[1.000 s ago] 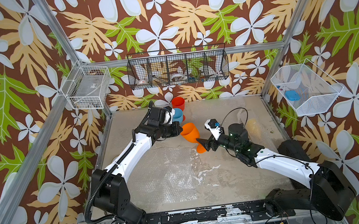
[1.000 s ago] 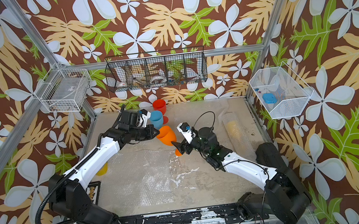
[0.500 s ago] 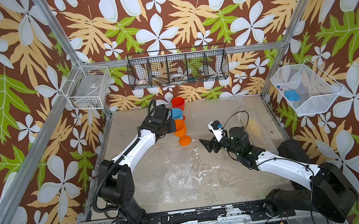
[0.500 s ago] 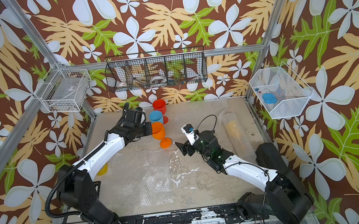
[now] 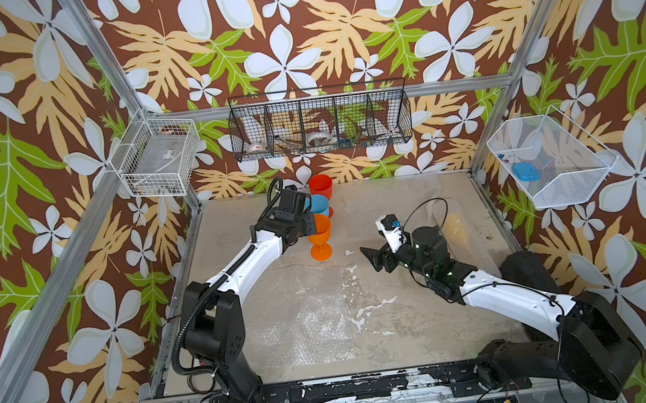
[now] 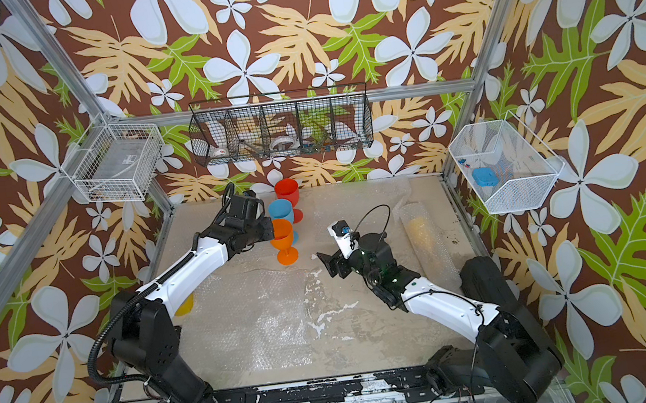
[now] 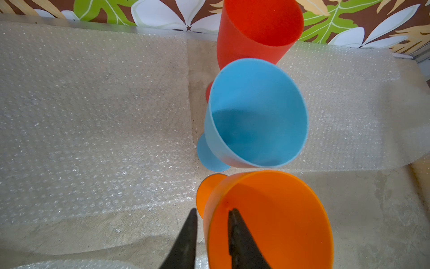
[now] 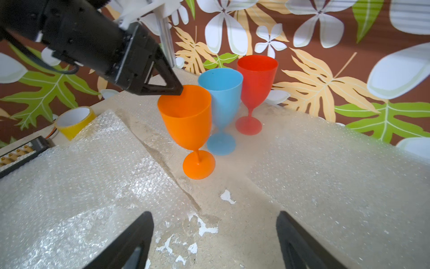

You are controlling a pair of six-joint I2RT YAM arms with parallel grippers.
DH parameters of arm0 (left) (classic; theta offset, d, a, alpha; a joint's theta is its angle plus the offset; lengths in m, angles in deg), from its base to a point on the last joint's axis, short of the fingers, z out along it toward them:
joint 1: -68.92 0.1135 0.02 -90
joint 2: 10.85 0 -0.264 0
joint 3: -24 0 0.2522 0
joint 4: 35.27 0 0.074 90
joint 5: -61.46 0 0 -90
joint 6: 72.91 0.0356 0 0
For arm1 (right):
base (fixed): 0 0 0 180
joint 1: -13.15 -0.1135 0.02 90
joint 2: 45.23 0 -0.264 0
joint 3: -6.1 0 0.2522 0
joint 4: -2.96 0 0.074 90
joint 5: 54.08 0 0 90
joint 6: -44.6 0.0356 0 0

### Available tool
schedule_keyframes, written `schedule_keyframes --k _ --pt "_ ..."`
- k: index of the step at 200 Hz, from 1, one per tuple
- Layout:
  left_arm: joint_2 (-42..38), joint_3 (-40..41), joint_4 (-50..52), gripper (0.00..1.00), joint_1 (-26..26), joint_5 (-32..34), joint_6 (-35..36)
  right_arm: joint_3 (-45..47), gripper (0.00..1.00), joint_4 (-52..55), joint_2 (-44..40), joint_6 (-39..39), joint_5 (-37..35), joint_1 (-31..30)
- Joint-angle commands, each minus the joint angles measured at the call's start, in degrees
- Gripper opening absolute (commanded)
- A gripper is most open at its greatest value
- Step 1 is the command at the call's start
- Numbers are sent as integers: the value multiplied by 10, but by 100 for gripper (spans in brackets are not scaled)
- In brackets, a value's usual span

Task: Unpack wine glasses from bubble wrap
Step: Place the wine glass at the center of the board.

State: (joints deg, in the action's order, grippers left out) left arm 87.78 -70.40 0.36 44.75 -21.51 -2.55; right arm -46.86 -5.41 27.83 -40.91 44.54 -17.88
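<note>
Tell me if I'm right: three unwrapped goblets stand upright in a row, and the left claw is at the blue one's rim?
No: the left gripper straddles the rim of the orange goblet, not the blue goblet; the left wrist view shows it.

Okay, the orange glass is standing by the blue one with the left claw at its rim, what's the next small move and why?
Probably lift the left claw straight up off the orange glass. The glass stands upright on its foot and the jaws straddle its rim with a gap, so it looks released; pulling sideways could knock it into the blue glass close beside it.
</note>
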Motion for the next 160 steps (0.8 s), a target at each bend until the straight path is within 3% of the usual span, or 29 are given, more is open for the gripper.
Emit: schedule_keyframes --k 1,31,52,102,121,135,160 --pt "-1 -3 -9 39 -1 -8 5 -13 85 20 -1 38 -25 20" --pt "-16 0 -12 47 -3 -16 5 -40 86 89 -8 82 -54 79" --pt "-49 24 -45 55 -3 -42 7 -68 90 163 -16 114 -123 130" --pt "-148 129 -149 56 -19 -87 -20 -109 99 273 10 135 -128 285" --pt "-169 158 -172 56 -33 -100 -23 -109 100 276 23 129 -165 316" --pt "-178 178 -191 56 -38 -123 -32 -119 100 285 47 128 -155 339" --pt "-191 214 -216 56 -45 -167 -45 -139 100 311 86 108 -204 341"
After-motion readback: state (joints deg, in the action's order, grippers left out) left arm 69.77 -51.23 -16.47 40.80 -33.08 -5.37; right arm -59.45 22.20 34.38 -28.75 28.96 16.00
